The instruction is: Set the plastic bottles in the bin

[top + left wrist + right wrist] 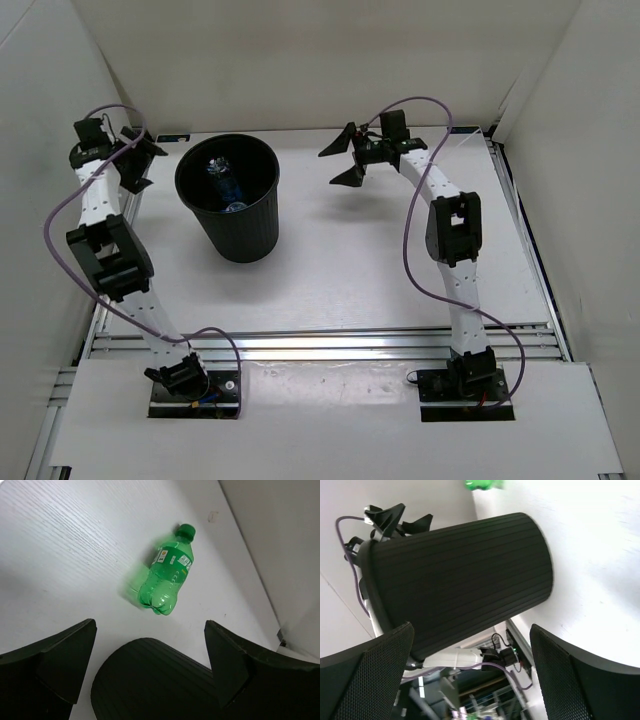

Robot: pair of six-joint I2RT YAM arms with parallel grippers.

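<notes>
The black ribbed bin (pixel 240 225) stands upright at the back left of the table. Inside it lies a clear plastic bottle with a blue label (pixel 222 180). A green plastic bottle (pixel 167 577) lies on its side on the white table, just past the bin wall (pixel 150 680) in the left wrist view; its edge (pixel 484 484) shows at the top of the right wrist view. My left gripper (pixel 145 165) hangs open beside the bin's left rim, nothing between its jaws (pixel 150 624). My right gripper (pixel 332 167) is open too, right of the bin and facing its side (pixel 471 626).
White walls close the table at the back and both sides; the green bottle lies near one. Aluminium rails (pixel 330 345) run along the near edge by the arm bases. Purple cables (pixel 410 230) loop off both arms.
</notes>
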